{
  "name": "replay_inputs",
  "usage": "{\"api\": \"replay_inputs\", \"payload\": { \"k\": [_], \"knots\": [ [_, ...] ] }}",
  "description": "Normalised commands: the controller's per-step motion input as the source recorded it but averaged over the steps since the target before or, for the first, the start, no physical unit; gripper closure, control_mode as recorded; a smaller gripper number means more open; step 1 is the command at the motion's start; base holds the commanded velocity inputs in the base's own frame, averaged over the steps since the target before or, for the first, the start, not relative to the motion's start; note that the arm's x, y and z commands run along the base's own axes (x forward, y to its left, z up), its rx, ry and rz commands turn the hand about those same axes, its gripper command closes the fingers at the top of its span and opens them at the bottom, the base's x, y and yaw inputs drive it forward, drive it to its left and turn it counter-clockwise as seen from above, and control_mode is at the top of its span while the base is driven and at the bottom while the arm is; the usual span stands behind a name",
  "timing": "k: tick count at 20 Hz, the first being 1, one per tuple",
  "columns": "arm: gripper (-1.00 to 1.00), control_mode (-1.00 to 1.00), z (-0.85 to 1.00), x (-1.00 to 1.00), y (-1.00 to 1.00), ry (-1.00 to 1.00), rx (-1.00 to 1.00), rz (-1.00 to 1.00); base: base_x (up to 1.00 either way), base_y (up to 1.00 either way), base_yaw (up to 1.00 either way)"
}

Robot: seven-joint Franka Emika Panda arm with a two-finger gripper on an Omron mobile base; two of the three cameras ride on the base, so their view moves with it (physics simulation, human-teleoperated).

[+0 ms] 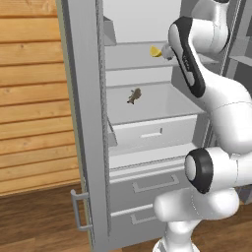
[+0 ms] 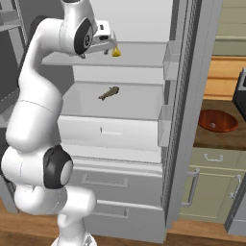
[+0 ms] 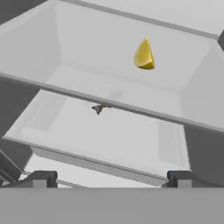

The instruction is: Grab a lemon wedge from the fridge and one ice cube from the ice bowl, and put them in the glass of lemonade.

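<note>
The grey fridge (image 1: 86, 113) stands open. A small yellow lemon wedge (image 1: 155, 51) (image 2: 116, 51) (image 3: 144, 54) lies on its upper shelf. My gripper (image 2: 111, 46) (image 3: 111, 179) is open and hovers just in front of the wedge at shelf height, a short gap away, with nothing between its fingertips (image 3: 41, 178). In the left base view my own forearm partly covers the hand. The reddish-brown ice bowl (image 2: 218, 120) sits on the counter to the right of the fridge. The glass of lemonade is out of view.
A small brown item (image 1: 134, 95) (image 2: 109, 93) (image 3: 99, 107) lies on the lower shelf, above the white drawer. The open fridge doors (image 2: 192, 96) flank the arm on both sides. Two lower steel drawers (image 2: 103, 181) are shut. Wooden wall panels (image 1: 29, 98) are on the left.
</note>
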Motion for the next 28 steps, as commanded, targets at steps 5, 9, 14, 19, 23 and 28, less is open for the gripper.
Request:
{"api": "replay_inputs", "payload": {
  "k": [5,9,14,19,23,28],
  "knots": [
    [-1.0,-1.0,-0.09,0.99,0.0,0.11,-0.2,0.07,0.0,0.0,0.0],
    [-1.0,-1.0,0.06,0.86,-0.06,0.02,-0.08,0.01,0.0,0.0,0.0],
    [-1.0,-1.0,-0.06,0.27,-0.12,-0.01,0.02,-0.01,0.0,0.0,0.0],
    [-1.0,-1.0,-0.06,0.03,0.0,-0.04,0.07,-0.07,0.0,0.0,0.0],
    [-1.0,-1.0,-0.17,0.16,0.0,-0.04,0.15,-0.13,0.0,0.0,0.0],
    [-1.0,-1.0,-0.69,-0.25,-0.01,-0.22,0.15,-0.06,0.0,0.0,0.0]
  ]
}}
